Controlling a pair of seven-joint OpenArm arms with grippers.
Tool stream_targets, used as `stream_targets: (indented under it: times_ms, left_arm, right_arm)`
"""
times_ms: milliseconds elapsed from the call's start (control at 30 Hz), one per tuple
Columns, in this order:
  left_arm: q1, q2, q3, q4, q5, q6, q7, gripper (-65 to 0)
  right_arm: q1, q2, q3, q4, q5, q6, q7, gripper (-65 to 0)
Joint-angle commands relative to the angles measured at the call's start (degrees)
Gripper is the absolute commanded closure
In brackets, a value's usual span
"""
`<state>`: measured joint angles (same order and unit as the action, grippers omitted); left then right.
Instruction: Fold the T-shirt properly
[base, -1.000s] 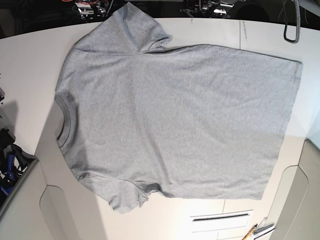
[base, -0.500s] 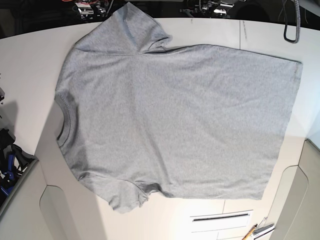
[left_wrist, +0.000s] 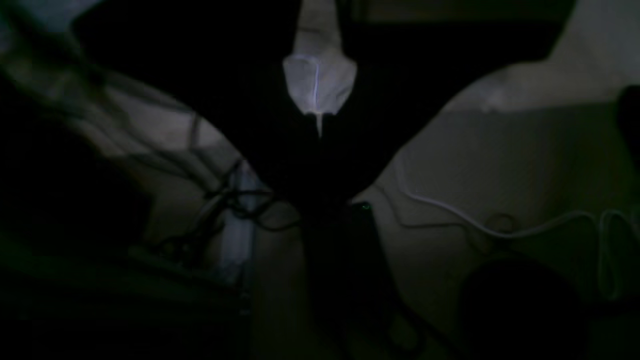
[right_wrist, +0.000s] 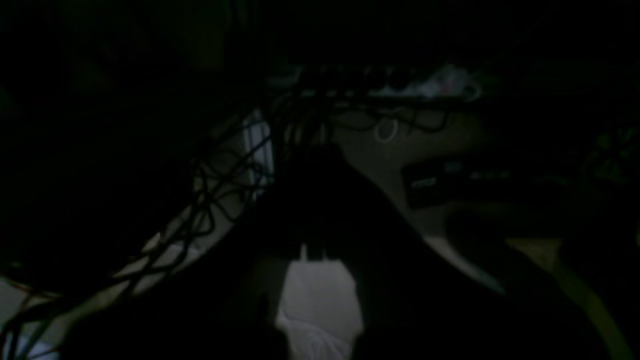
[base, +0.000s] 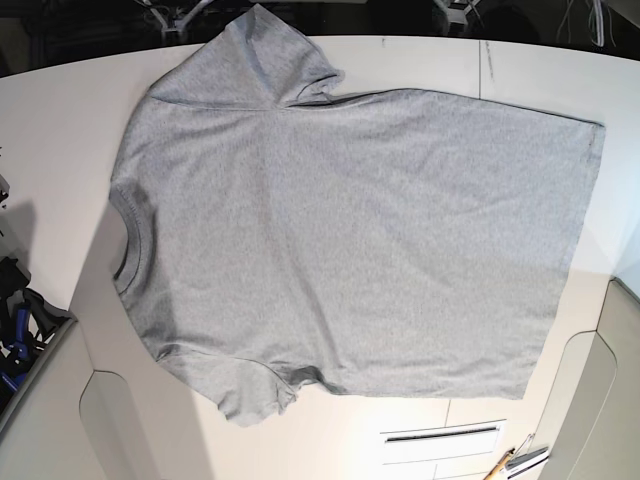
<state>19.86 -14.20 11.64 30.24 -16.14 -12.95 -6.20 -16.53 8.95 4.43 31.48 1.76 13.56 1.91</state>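
The heather-grey T-shirt lies spread flat on the white table, plain side up. Its ribbed collar is at the left and its hem at the right. One sleeve points to the far edge, the other to the near edge. Both arms show in part, blurred, at the far edge of the base view. In the dark left wrist view my left gripper has its black fingers pressed together with nothing held. The right gripper shows as a black shape in its dark view, shut and empty. The shirt is in neither wrist view.
A pen and small tools lie at the near right edge beside a slot in the table. Blue and black gear sits off the left edge. Both wrist views show loose cables and tangled wires.
The shirt has not moved. At the far edge of the base view, the arm hardware and the black cable loop at top right have shifted but still show in part.
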Motion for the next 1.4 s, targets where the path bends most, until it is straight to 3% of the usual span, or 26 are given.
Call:
stream_targets:
  times_ms: [0,167,233,333,400,467,600,667,733,833,967,1033,1100,1167,1367]
  left_arm:
    - [3.1,-1.8,-0.1,2.4,0.0,-0.2,-0.4,0.0]
    - [16.3,-9.7,-0.9,17.5,-3.6,-3.1,0.0,0.0]
    - [21.9,-12.8,-3.7,24.2,-6.4,-5.8,2.2,0.0]
    - [30.2,-16.5,-11.3,34.2,-11.9,-12.9,8.0,0.0]
    - [35.5,-18.1,-17.9,40.7,-17.1,-19.6,13.5,0.0]
    - [40.1,-18.8,-25.2,46.8,-23.7,-27.0,20.6,0.0]
    - [46.4,-18.5,-38.0,57.7,-43.1,-27.0,34.1,0.0]
    - [47.3,-17.6,-42.9,61.8,-51.4,-27.0,39.1,0.0]
    - [46.8,-16.5,-46.8,64.7,-57.3,-27.0,43.0,0.0]
    - [45.1,-15.8,-50.5,66.7,-62.8,-27.0,45.6,0.0]
    - [42.3,-15.8,-51.6,67.0,-65.5,-27.0,48.6,0.0]
    - [41.5,-15.8,-51.6,67.0,-65.6,-27.0,48.9,-5.2]
    - [40.9,-15.8,-51.6,67.0,-65.5,-27.0,48.9,-13.7]
    - [40.7,-15.8,-51.6,67.0,-65.5,-27.0,48.9,-20.1]
    - [40.8,-15.8,-51.6,67.0,-65.5,-27.0,48.9,-22.8]
  right_arm:
    - [-2.3,1.5,0.0,2.7,1.7,1.0,0.3,0.0]
    - [-14.4,8.0,0.0,18.8,11.9,3.4,-5.1,0.0]
    - [-20.5,10.9,0.2,26.9,15.4,3.4,-6.8,0.0]
    - [-30.3,13.9,3.2,41.1,18.0,3.4,-9.7,0.0]
    - [-37.0,14.5,7.3,51.4,21.3,4.0,-9.9,0.0]
    - [-42.5,14.4,12.8,61.6,26.5,7.5,-9.9,0.0]
    - [-45.6,12.2,26.1,76.7,44.2,16.4,-18.4,0.0]
    - [-43.4,10.0,32.3,79.3,53.2,17.2,-22.6,0.0]
    - [-39.6,7.9,36.5,78.9,57.9,17.3,-25.4,0.0]
    - [-32.6,5.1,38.2,75.8,59.0,17.3,-27.6,0.0]
    - [-24.0,2.2,37.2,67.3,58.9,17.3,-28.9,0.0]
    - [-20.7,1.5,36.5,62.9,58.9,17.3,-28.9,-1.2]
    - [-18.9,1.2,35.4,60.1,58.7,17.3,-28.9,-21.5]
    - [-18.4,0.5,33.9,59.6,58.4,17.4,-28.9,-33.1]
    - [-18.4,-2.8,26.6,59.1,54.5,15.8,-29.0,-33.9]
